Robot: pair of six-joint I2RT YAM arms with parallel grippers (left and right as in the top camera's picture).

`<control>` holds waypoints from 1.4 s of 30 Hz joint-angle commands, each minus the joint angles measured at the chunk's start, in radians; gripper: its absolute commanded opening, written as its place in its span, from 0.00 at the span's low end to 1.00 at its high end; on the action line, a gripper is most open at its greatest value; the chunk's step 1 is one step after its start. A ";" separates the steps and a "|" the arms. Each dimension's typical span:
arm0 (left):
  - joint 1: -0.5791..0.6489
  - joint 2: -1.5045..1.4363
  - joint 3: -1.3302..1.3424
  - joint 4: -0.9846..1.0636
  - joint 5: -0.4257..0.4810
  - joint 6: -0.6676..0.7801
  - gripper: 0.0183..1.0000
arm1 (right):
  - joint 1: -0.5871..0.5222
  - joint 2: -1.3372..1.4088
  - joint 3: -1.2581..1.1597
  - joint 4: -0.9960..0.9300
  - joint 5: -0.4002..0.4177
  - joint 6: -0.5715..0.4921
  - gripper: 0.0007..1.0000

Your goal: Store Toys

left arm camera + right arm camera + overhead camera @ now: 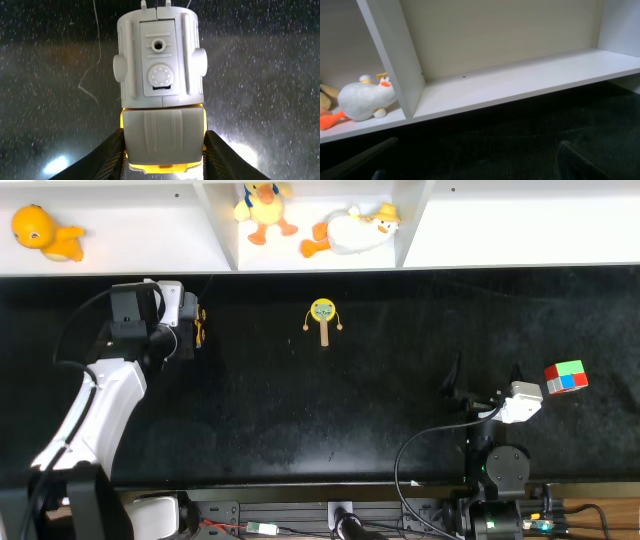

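A black table [400, 430] takes up most of the top view, its dark top flecked with pale specks in the left wrist view. Along its far edge runs a white shelf [500, 235], split by two upright dividers into three compartments. The left compartment holds an orange duck [45, 232]. The middle one holds a yellow duck [265, 210] with a white duck [350, 230] just beside it. Cables [300, 525] run along the near edge by the arm bases.

The left gripper [164, 146] is clamped on a white-and-yellow toy [160, 65], one finger pressed to each side of its yellow end. It holds the toy over the left part of the table, near the shelf's front edge. Whether the toy touches the surface cannot be told.

A small rattle [322, 320] lies on the table in front of the middle compartment, well apart from both arms. A coloured cube [565, 377] sits at the right side of the table.

The right gripper [472, 162] is raised over the right part of the table, facing the shelf, with its fingers spread wide and nothing between them.
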 commanded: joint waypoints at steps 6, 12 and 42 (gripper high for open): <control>-0.005 -0.284 -0.077 -0.071 -0.005 -0.009 0.27 | -0.002 -0.008 -0.014 0.002 0.001 0.004 1.00; -0.004 -0.292 -0.013 -0.052 0.007 -0.050 0.25 | -0.002 -0.008 -0.014 0.002 0.001 0.004 1.00; -0.003 0.272 0.525 -0.001 0.010 -0.052 1.00 | -0.002 -0.008 -0.014 0.002 0.001 0.004 1.00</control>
